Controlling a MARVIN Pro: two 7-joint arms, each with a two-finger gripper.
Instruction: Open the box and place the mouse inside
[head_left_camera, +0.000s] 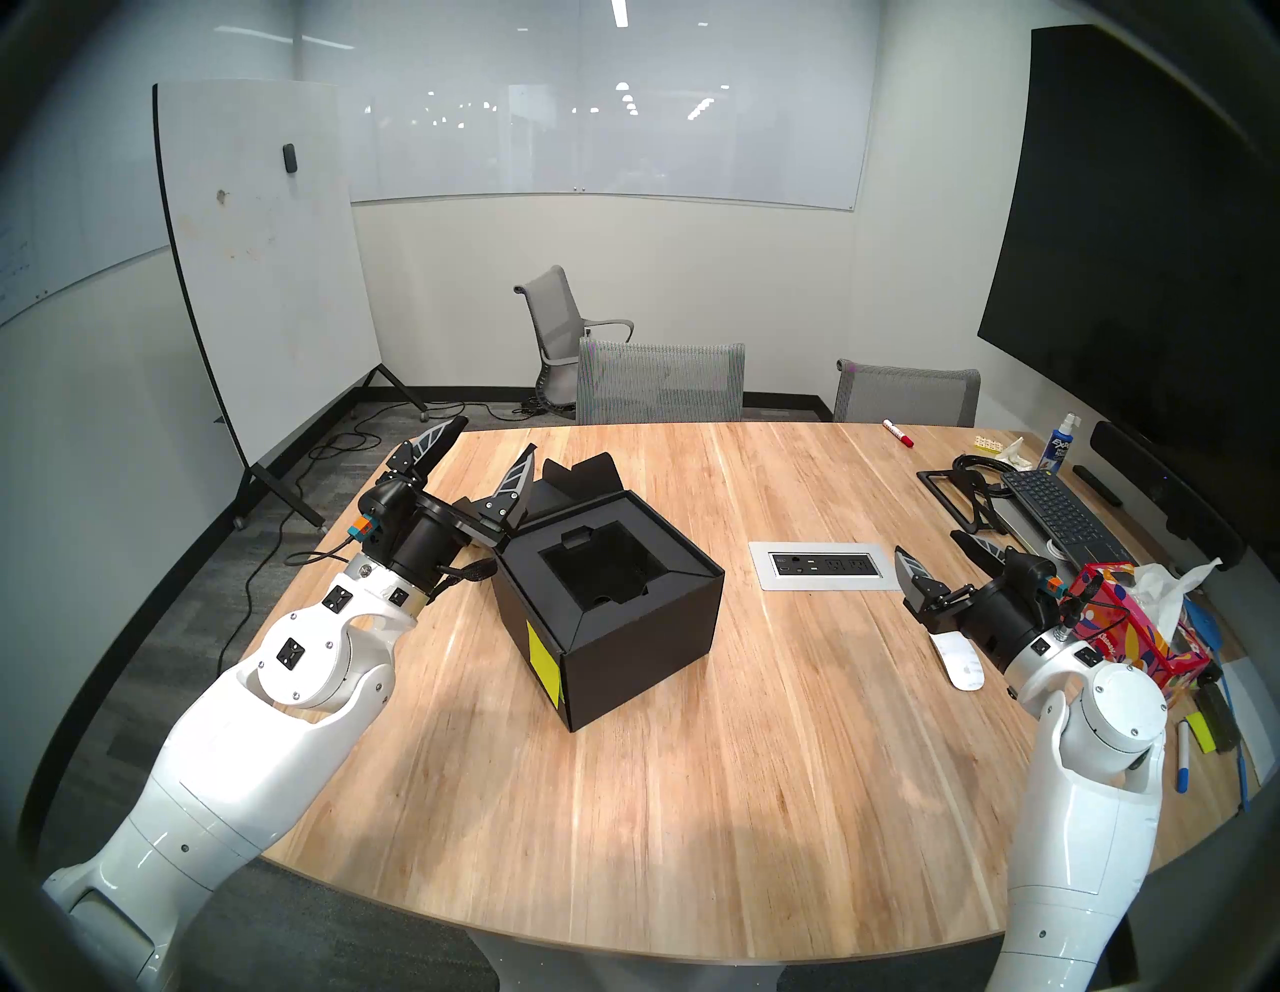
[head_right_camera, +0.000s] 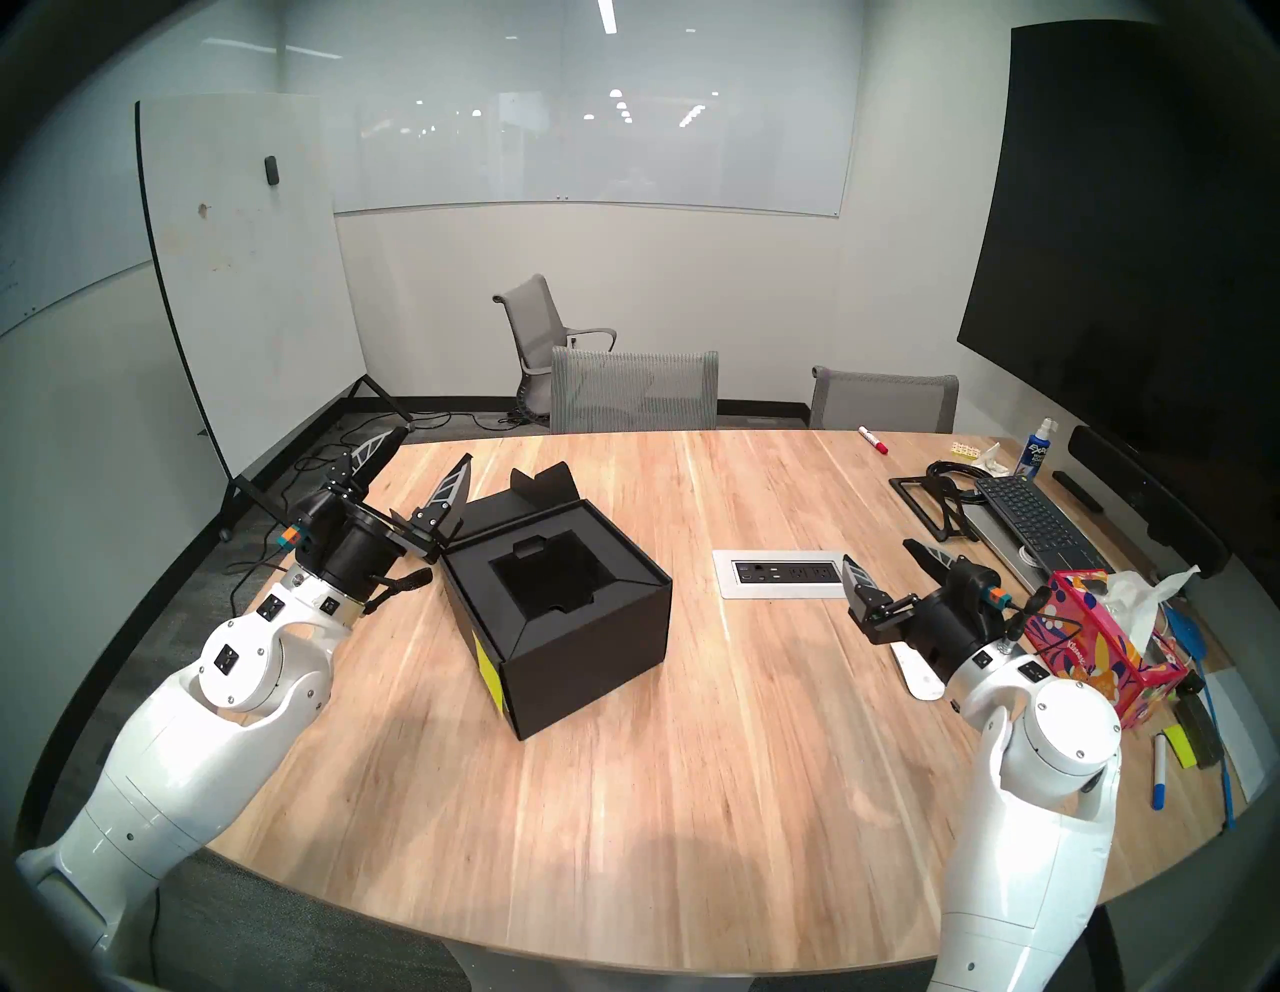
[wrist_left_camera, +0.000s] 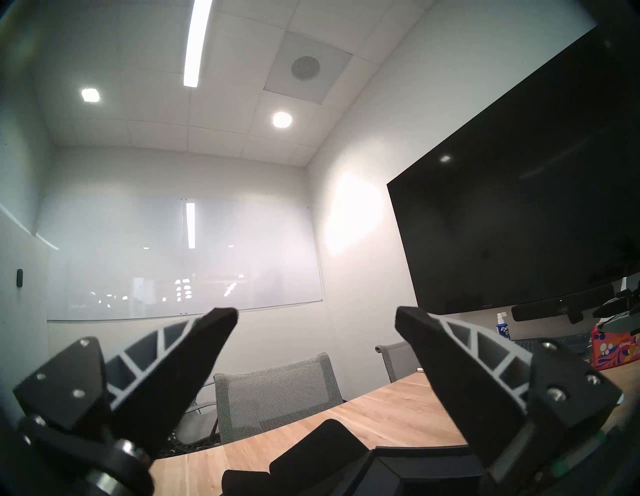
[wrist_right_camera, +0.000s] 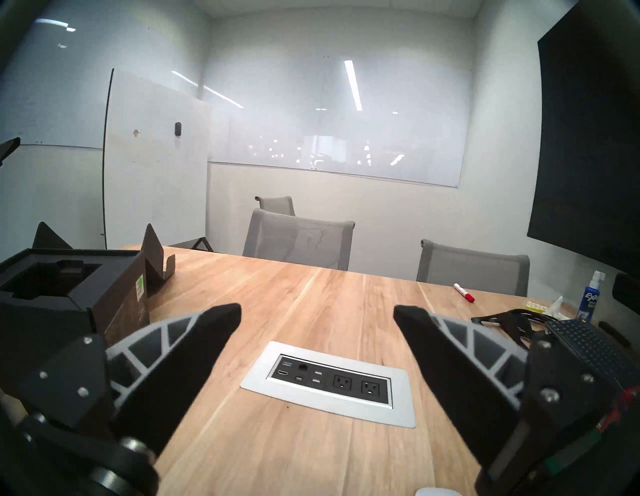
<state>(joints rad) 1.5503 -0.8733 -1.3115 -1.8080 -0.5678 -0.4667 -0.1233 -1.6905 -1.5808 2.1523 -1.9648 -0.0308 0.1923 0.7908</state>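
Black box (head_left_camera: 609, 609) standing open at table (head_left_camera: 692, 796) centre-left. White mouse (head_left_camera: 959, 658) lying under right end effector (head_left_camera: 938, 554), fingers spread, empty. Left end effector (head_left_camera: 478, 450) spread wide beside box lid.

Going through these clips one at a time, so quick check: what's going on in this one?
A two-armed robot is at a wooden table with a black box whose lid is already folded back, showing an empty black insert. The left claw hangs open beside the lid. The right claw is open too, holding nothing, raised above a white mouse that lies on the table beside a pink tissue box. The mouse has not been picked up yet.
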